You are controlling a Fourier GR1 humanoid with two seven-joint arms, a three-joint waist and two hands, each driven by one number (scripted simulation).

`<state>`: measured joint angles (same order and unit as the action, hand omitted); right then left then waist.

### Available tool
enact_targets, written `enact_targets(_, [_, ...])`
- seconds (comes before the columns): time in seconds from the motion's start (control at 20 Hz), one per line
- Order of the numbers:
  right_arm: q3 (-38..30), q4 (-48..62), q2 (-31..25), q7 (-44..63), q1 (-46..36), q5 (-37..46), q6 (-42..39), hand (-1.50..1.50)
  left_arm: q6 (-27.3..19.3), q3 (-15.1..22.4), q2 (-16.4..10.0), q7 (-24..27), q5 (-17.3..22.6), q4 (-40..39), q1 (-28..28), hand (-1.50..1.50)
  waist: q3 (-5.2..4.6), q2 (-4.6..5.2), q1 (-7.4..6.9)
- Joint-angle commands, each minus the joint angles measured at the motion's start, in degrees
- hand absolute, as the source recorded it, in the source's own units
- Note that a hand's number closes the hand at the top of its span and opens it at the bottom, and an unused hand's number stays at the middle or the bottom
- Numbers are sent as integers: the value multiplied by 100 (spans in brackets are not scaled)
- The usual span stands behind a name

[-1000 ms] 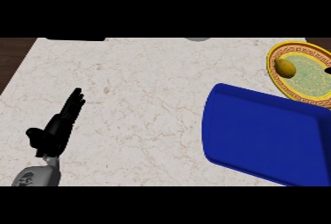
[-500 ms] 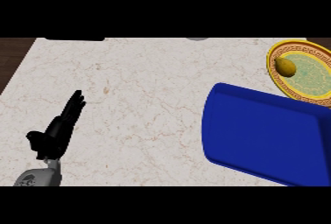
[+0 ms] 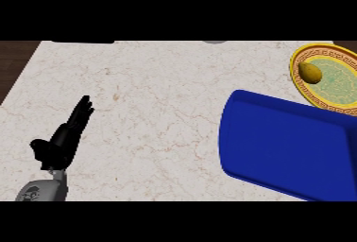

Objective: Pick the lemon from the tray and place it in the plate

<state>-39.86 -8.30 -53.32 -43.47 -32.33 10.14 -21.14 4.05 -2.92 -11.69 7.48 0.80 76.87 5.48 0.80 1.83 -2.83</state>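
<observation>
lemon (image 3: 311, 72): lies in the left part of the yellow-rimmed plate (image 3: 342, 84), upper right | tray (image 3: 286, 151): blue, just beside the plate | left hand (image 3: 64, 137): lower left over the marble surface (image 3: 160, 104), fingers straight, holding nothing, well apart from the tray

The counter (image 3: 160, 94) was cream marble with thin tan veins. The tray (image 3: 286, 146) was plain deep blue. The plate (image 3: 342, 82) had a yellow rim with a brownish patterned band and a pale green centre. The lemon (image 3: 311, 72) was dull yellow. The left hand (image 3: 66, 134) was black, its forearm (image 3: 42, 191) grey.
</observation>
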Motion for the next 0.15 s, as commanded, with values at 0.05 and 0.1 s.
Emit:
enact_targets(0.05, [-25, -51, 3, -416, 268, -8, -137, -150, 73, -51, -75, 155, 8, -49, -115, 0, 7, 8, -54])
enact_targets(0.1, [-62, -65, -10, -500, 342, -38, -115, -150, -107, 38, 93, -30, -55, 22, 25, 0, 15, 1, 9])
